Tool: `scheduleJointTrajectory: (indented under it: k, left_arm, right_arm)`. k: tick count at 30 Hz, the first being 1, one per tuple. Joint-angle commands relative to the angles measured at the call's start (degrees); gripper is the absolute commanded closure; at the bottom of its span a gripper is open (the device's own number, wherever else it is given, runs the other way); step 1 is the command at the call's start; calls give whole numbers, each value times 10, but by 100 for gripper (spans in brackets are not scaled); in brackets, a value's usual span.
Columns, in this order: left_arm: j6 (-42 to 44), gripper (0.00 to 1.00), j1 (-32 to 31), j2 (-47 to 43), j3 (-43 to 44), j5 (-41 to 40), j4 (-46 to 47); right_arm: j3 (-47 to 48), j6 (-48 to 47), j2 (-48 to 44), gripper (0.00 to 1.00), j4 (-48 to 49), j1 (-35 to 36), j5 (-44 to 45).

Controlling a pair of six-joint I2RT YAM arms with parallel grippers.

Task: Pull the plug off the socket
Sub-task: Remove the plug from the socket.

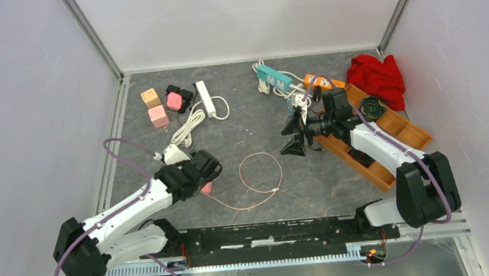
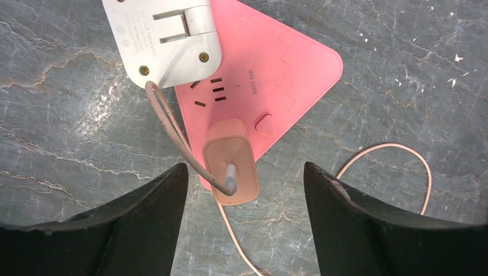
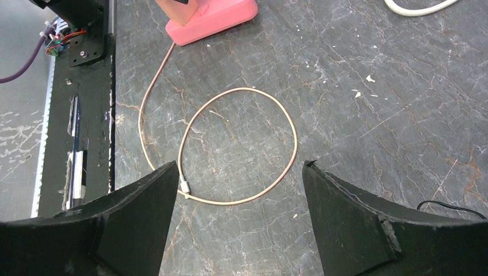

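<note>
A pink triangular socket block [image 2: 270,80] lies on the grey table. A peach plug [image 2: 230,161] sits in it near its lower corner, and a thin pink cable [image 2: 397,150] runs from the plug into a loop [image 1: 261,180]. A white plug adapter [image 2: 164,37] rests on the block's upper left. My left gripper [image 2: 244,190] is open and hovers just above the peach plug, which lies between its fingers. In the top view the left gripper [image 1: 206,175] covers most of the block [image 1: 206,188]. My right gripper [image 1: 293,134] is open and empty, above the table right of the loop [image 3: 236,144].
A wooden tray [image 1: 395,131] and a red cloth [image 1: 377,76] lie at the right. Teal and orange power strips [image 1: 277,78] sit at the back. A white power strip [image 1: 205,98], pink and tan blocks [image 1: 157,109] and a black adapter are at the back left.
</note>
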Motion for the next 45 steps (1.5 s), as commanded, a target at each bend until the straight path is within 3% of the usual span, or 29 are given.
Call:
scheduleJointTrajectory:
  k: [1,31,34,39,45]
  left_arm:
    - [-21,23,-2,-4,-17,-37,31]
    - [-3,50,16,36,-47,-37,76]
    - [1,60,16,30,-48,-38,77]
    - [32,93,16,9,-54,-26,94]
    - [128,98,15,-58,-57,19,137]
  right_arm:
    - [29,-9,4,15,5,0,-9]
    - [33,-18,4,15,-8,0,-14]
    - [35,-19,5,15,-9,0,-14]
    - [34,-19,6,15,-9,1,-14]
    - [34,-16,7,15,-8,0,-20]
